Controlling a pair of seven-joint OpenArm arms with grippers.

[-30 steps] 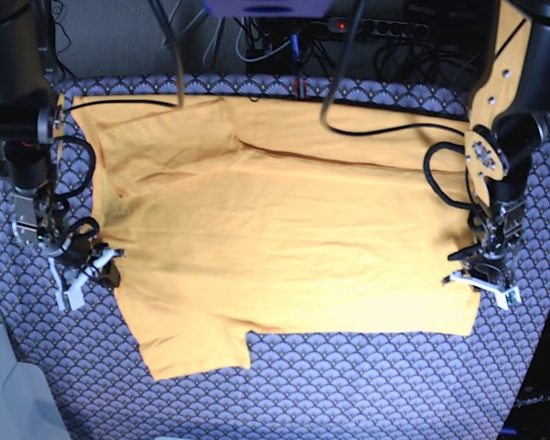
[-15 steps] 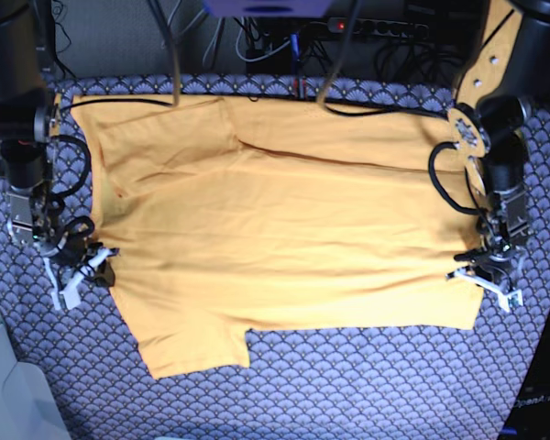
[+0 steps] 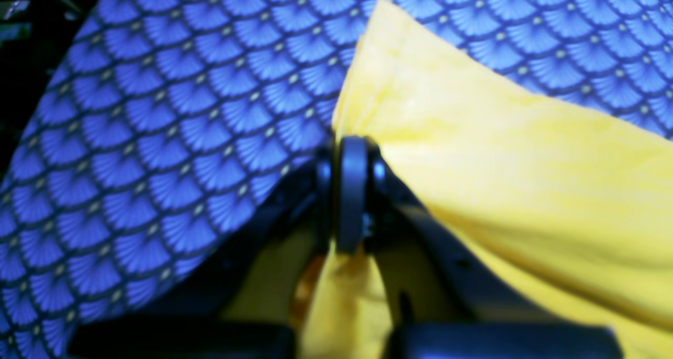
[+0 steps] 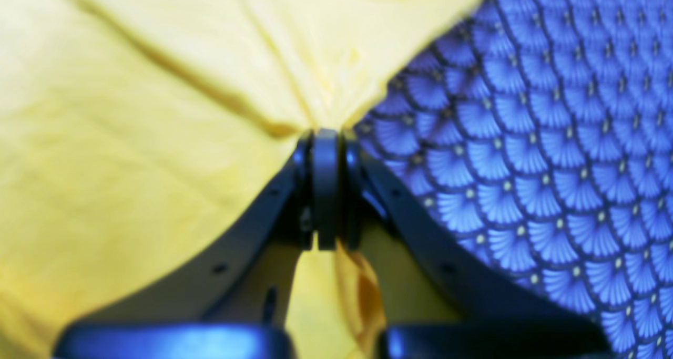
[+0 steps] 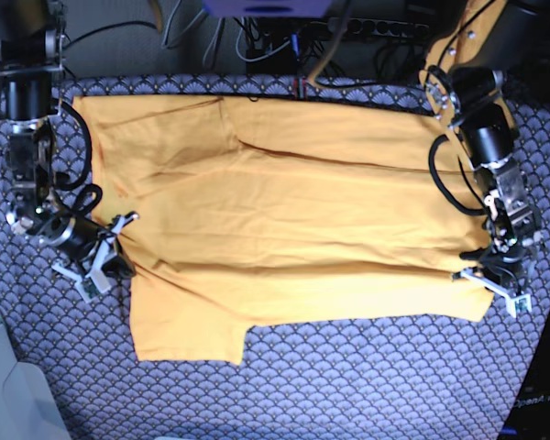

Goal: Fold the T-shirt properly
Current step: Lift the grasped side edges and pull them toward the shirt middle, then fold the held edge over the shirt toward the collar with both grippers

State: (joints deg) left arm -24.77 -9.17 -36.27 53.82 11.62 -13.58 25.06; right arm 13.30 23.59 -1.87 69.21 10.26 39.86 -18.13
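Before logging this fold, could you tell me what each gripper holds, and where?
Both grip the T-shirt: left gripper pinches its shoulder edge above the sleeve, right gripper its hem edge.

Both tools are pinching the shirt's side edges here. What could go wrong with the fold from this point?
1. The left tool and right tool each pinch only a small bunch of the T-shirt; thin fabric could slip out when lifted.
2. The near sleeve hangs free beyond the grips and may flop or crease into the fold.
3. Wrinkles across the body could be trapped under the folded layer.
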